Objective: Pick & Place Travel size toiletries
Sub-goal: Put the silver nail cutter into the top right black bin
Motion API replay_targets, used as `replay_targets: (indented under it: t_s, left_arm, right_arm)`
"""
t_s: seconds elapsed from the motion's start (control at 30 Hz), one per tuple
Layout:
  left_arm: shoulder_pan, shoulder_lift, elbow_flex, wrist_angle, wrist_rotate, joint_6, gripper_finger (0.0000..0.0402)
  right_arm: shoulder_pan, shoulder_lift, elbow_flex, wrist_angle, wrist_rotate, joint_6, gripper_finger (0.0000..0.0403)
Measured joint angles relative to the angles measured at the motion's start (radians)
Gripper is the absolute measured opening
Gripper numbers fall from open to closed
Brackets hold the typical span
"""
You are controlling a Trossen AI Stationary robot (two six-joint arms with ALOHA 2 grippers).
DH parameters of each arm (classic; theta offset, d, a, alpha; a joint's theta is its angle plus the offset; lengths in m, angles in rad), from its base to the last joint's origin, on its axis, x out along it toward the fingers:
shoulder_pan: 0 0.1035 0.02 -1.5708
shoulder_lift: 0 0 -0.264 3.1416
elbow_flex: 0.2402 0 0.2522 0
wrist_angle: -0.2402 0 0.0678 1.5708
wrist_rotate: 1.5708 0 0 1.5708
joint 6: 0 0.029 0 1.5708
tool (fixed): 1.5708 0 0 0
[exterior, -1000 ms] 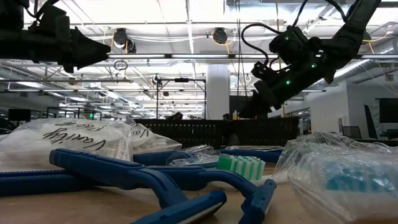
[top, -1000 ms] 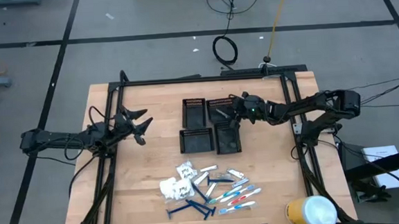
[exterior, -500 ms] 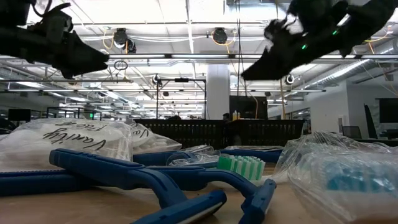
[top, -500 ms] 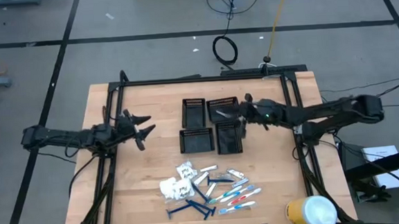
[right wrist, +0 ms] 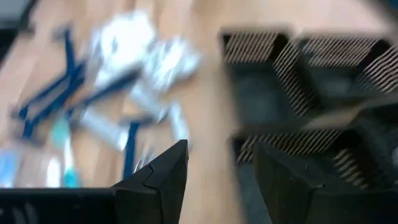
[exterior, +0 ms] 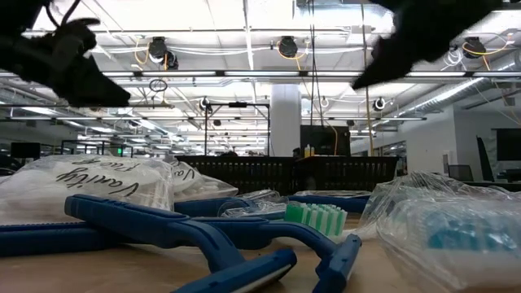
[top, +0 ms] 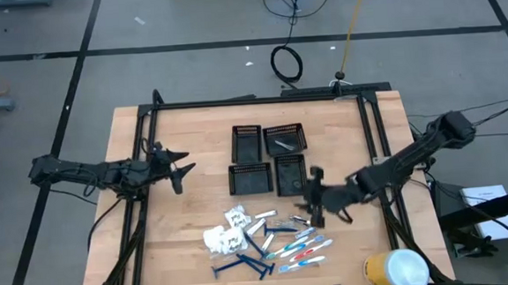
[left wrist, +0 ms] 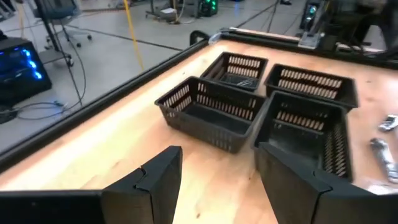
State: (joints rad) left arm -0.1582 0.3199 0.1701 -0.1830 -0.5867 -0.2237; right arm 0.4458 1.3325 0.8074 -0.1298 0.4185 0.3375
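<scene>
R gripper (top: 314, 194) hangs over the table just past the near-R black mesh tray (top: 290, 176), on the side toward the toiletries pile. Fingers spread apart w/ an empty gap, nothing held; the R wrist view shows both dark fingers (right wrist: 155, 180) w/ bare wood between them. The arm runs back from the tray cluster to the table's R edge.

L gripper (top: 178, 165) is over bare wood well to the L of the tray cluster, pointing at it. Fingers also parted, nothing in them; the L wrist view shows the gap between fingers (left wrist: 158, 180) open onto the trays.

Four black mesh trays sit as a 2x2 block mid-table: far-L tray (top: 247, 141), far-R tray (top: 286, 140), near-L tray (top: 250, 178), plus the near-R one. A small silvery piece (top: 282, 144) lies in the far-R tray. Can't tell what else is in the others.

Toiletries lie in a loose pile on the wood on the near side of the trays, apart from them:
- white crinkly packets (top: 228, 231) nearest the near-L tray
- blue razors (top: 244, 265) farthest from the trays
- toothbrushes (top: 303, 250), teal/pink/white, below the near-R tray
- small silvery-white pieces (top: 281, 220) between pile and trays

Low view: razor (exterior: 187, 236) and a green-bristled brush head (exterior: 316, 218) up close.

Yellow-and-white cylinder (top: 396, 271) sits at the table's near-R corner, well apart from the trays.
</scene>
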Motion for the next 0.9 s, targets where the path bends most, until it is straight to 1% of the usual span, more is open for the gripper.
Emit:
replay_targets:
  t_s: [0.13, 0.23, 0.47, 0.53, 0.67, 0.8, 0.9]
  left_arm:
    - [-0.001, 0.000, -0.102, 0.175, -0.008, 0.008, 0.0209]
    - [-0.001, 0.000, -0.145, 0.252, -0.008, 0.007, 0.0209]
    - [-0.001, 0.000, -0.153, 0.264, -0.007, 0.009, 0.0209]
    - [-0.001, 0.001, -0.153, 0.264, -0.007, 0.009, 0.0209]
    - [-0.001, 0.001, -0.153, 0.263, -0.007, 0.032, 0.0209]
    - [-0.001, 0.001, -0.153, 0.263, -0.007, 0.073, 0.0209]
    - [-0.001, 0.001, -0.153, 0.263, -0.007, 0.073, 0.0209]
  right_arm:
    - [0.067, 0.093, -0.001, -0.046, -0.120, 0.048, 0.0171]
    - [0.102, 0.140, 0.000, -0.046, -0.168, 0.061, 0.0166]
    - [0.116, 0.205, 0.000, -0.052, -0.241, 0.190, 0.0156]
    - [0.123, 0.218, -0.008, -0.057, -0.241, 0.223, 0.0155]
    - [0.135, 0.236, -0.032, -0.066, -0.291, 0.273, 0.0155]
    - [0.152, 0.236, -0.057, -0.066, -0.291, 0.305, 0.0155]
    - [0.158, 0.234, -0.073, -0.058, -0.287, 0.317, 0.0154]
